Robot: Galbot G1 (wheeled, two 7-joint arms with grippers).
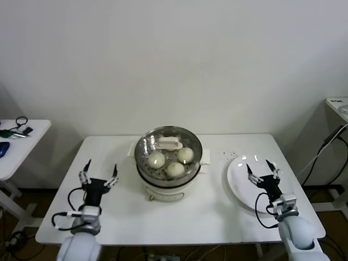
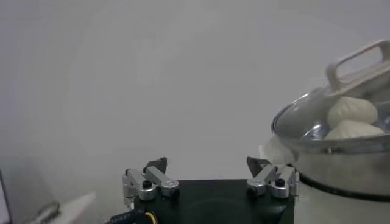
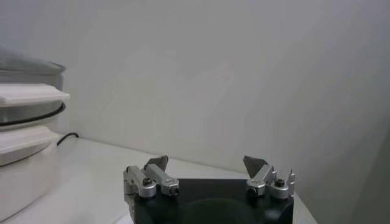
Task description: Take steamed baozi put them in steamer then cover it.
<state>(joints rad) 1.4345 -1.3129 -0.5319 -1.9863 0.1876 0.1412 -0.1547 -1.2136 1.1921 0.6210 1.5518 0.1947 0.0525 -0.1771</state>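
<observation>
Showing 3 baozi | cover on steamer | cream-white, smooth

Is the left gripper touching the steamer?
Apart. The head view shows bare table between the open left gripper and the steamer.

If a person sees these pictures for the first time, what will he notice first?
First the steamer at the table's centre, its cover on and three baozi visible through the glass. Then the white plate to its right, and the left gripper and right gripper at either side, jaws open.
</observation>
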